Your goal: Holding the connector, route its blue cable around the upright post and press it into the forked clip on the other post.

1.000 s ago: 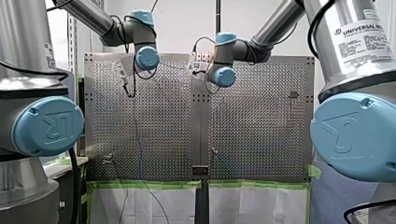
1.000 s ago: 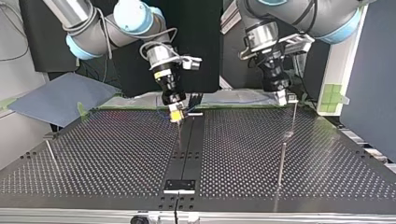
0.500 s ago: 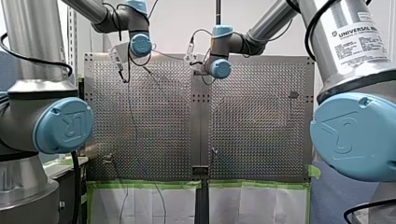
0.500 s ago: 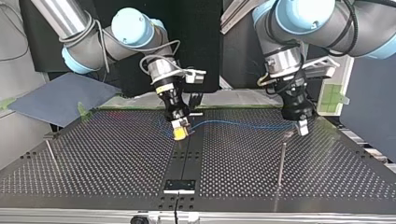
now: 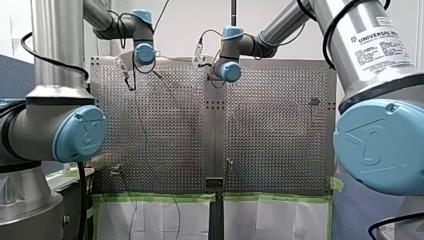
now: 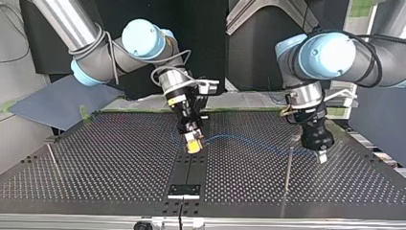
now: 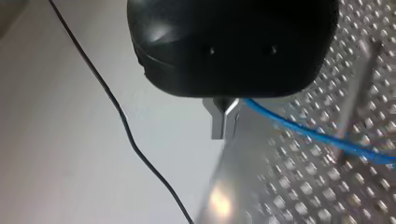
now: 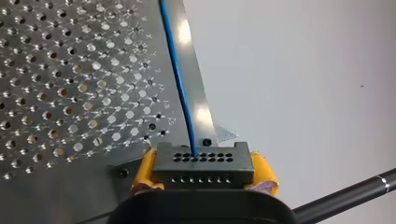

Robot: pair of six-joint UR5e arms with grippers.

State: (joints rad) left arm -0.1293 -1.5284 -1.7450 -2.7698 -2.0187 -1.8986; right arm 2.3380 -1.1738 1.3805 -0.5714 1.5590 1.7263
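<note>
My right end effector [image 6: 193, 143] is clamped on the connector [image 8: 203, 164], and my left end effector [image 6: 321, 155] pinches the blue cable [image 6: 249, 140], which runs roughly 9-to-3 across the top view. The post [image 6: 288, 165] stands just beside the left one, at its 8 o'clock, so I'd say that arm leads.

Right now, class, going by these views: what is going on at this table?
Two arms are handling one blue cable. My right gripper holds the connector between its yellow-padded fingers, above the table's middle strip. My left gripper pinches the cable further along, close to a post. The cable arcs loosely between them; I cannot tell whether it touches the post.
</note>
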